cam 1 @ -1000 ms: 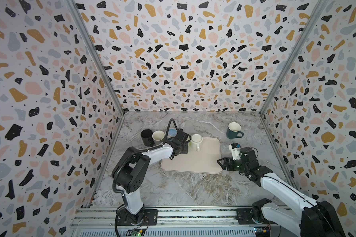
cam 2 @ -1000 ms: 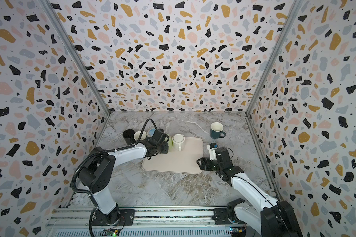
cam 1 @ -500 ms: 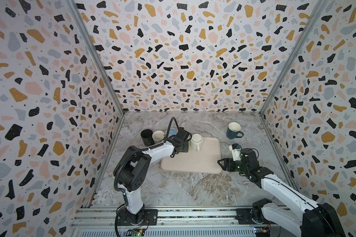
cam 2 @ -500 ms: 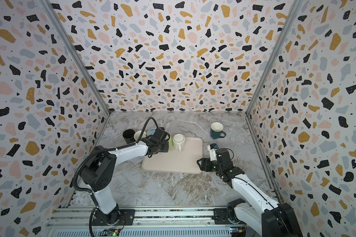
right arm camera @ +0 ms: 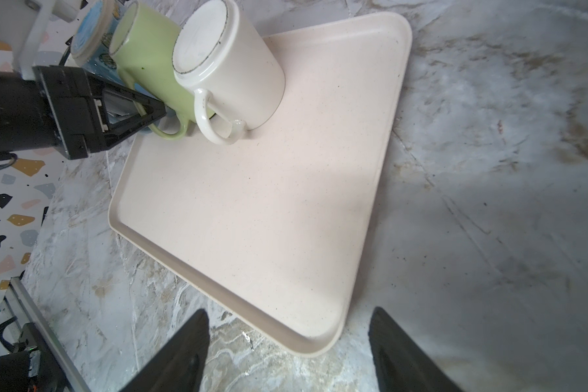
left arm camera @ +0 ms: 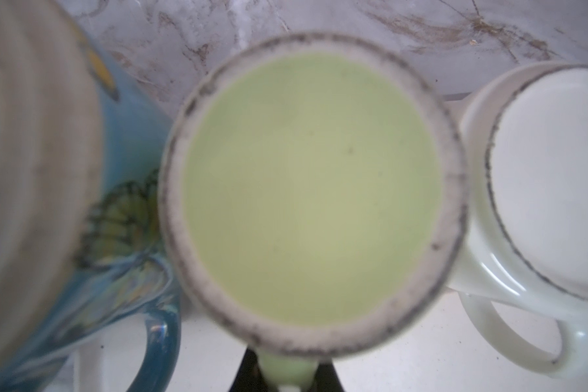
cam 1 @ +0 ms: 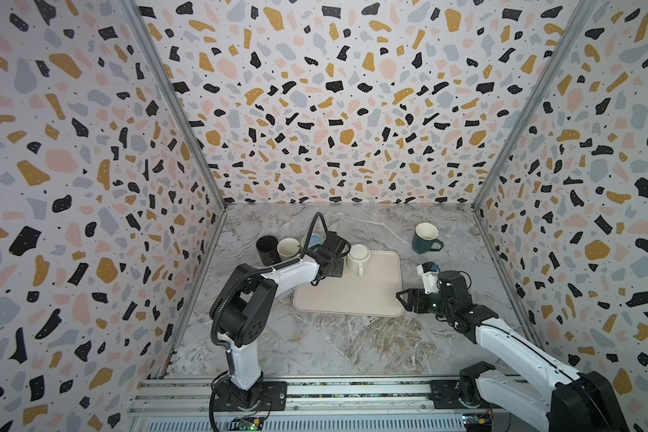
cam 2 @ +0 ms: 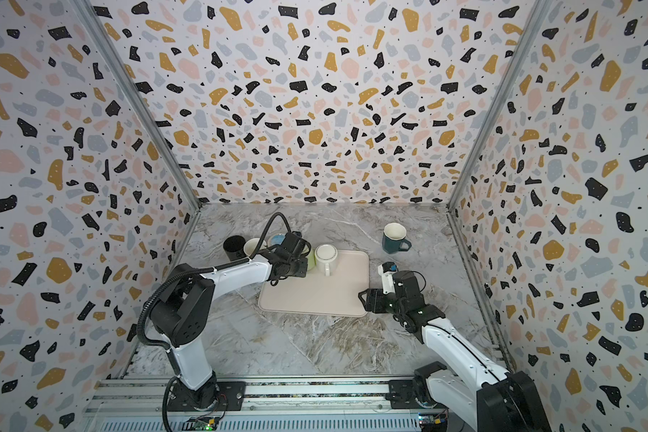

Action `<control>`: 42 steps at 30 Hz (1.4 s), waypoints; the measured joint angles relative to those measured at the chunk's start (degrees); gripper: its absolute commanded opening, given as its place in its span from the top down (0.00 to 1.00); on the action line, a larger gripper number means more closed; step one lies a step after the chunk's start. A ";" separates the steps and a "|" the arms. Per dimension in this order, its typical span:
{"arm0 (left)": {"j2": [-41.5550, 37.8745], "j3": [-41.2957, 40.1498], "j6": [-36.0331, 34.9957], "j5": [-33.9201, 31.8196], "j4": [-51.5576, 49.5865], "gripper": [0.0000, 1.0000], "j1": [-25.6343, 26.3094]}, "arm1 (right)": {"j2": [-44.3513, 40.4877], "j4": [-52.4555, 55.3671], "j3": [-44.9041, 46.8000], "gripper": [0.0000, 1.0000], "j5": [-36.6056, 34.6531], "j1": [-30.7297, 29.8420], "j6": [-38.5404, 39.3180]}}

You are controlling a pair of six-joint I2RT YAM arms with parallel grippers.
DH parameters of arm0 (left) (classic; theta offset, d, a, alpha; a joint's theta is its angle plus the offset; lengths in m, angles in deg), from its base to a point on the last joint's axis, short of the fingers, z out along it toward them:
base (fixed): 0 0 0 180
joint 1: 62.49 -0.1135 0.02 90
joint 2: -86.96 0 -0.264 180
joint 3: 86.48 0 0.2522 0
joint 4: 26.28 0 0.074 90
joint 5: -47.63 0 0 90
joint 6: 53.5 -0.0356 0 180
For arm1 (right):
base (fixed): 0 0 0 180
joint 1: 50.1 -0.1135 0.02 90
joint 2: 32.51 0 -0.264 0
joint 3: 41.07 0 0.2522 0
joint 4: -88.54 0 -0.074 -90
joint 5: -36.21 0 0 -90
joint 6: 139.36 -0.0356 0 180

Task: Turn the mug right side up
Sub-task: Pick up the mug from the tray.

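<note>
Left wrist view: the green mug [left arm camera: 311,190] fills the frame, blurred and base-up, so it is upside down. Its handle [left arm camera: 287,373] runs straight between two dark fingers.

Clock directions are read in the top views, with 12 at the back wall.

- The left gripper [right arm camera: 150,110] is clamped tight on the green mug's handle, at about 7 o'clock of the mug body. The jaws sit low beside the mug wall, not over it.
- The green mug sits on the 11 o'clock corner of the tray [cam 1: 352,295]. Only a sliver of it shows past the gripper in a top view [cam 2: 310,258].
- The white mug [left arm camera: 550,180] is at its 3 o'clock, also upside down and touching or nearly so. The blue mug [left arm camera: 129,135] is at its 9 o'clock, just beside it.
- The right gripper [right arm camera: 288,312] has its jaws spread wide with nothing in them. It sits low at the tray's 4 o'clock corner, well apart from the green mug.
- The teal mug [cam 1: 425,239] stands upright on the table [cam 1: 315,348], at 1 o'clock of the tray.
</note>
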 measured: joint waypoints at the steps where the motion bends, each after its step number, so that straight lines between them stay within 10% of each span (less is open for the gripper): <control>1: 0.00 0.02 -0.13 -0.02 -0.09 0.98 0.00 | 0.00 0.02 0.00 0.24 0.09 0.00 -0.04; 42: -22.14 -9.20 7.37 13.88 6.97 1.00 -0.20 | 0.59 -8.07 2.01 0.25 8.68 0.28 -7.02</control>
